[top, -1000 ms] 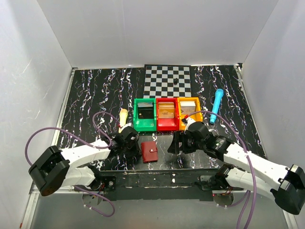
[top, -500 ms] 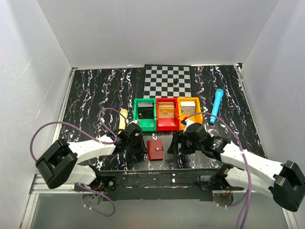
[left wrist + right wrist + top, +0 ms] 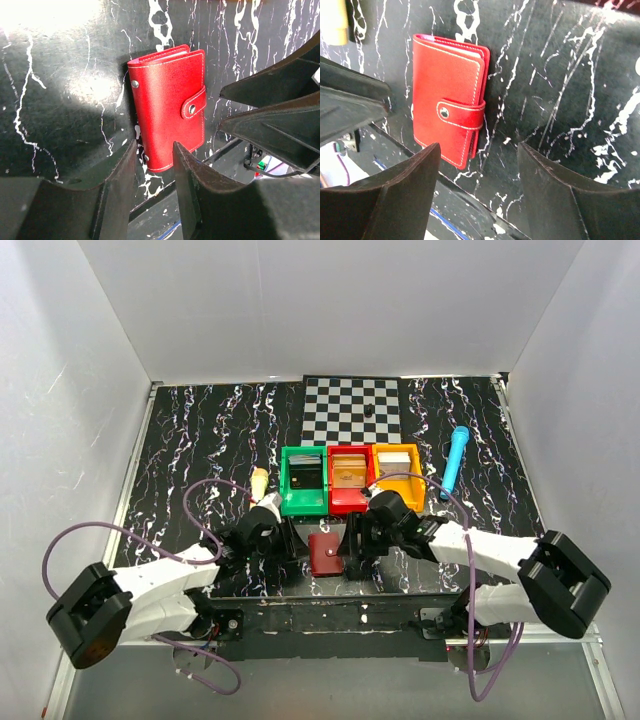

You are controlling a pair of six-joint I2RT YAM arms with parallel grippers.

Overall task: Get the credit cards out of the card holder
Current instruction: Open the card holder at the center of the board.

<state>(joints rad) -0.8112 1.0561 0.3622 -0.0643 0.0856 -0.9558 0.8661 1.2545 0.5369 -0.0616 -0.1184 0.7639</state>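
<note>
The card holder (image 3: 324, 553) is a flat red case, closed by a snap strap, lying on the black marbled table near the front edge. It also shows in the left wrist view (image 3: 167, 107) and the right wrist view (image 3: 447, 115). The credit cards are hidden inside it. My left gripper (image 3: 287, 540) sits just left of it; its jaws (image 3: 152, 160) stand a little apart over the holder's near corner, gripping nothing. My right gripper (image 3: 350, 540) is close on the holder's right, wide open (image 3: 479, 150), with the holder's strap-side edge and some table between its fingers.
Green (image 3: 304, 508), red (image 3: 352, 508) and orange (image 3: 420, 480) bins stand in a row just behind the holder. Farther back lies a chessboard (image 3: 352, 408) with one piece. A blue toy microphone lies at the right and a cream cylinder (image 3: 258, 483) left of the bins.
The card holder has shifted right and slightly back. The left jaws have parted a little. The right arm has swung left up to the holder, its jaws narrowing slightly.
</note>
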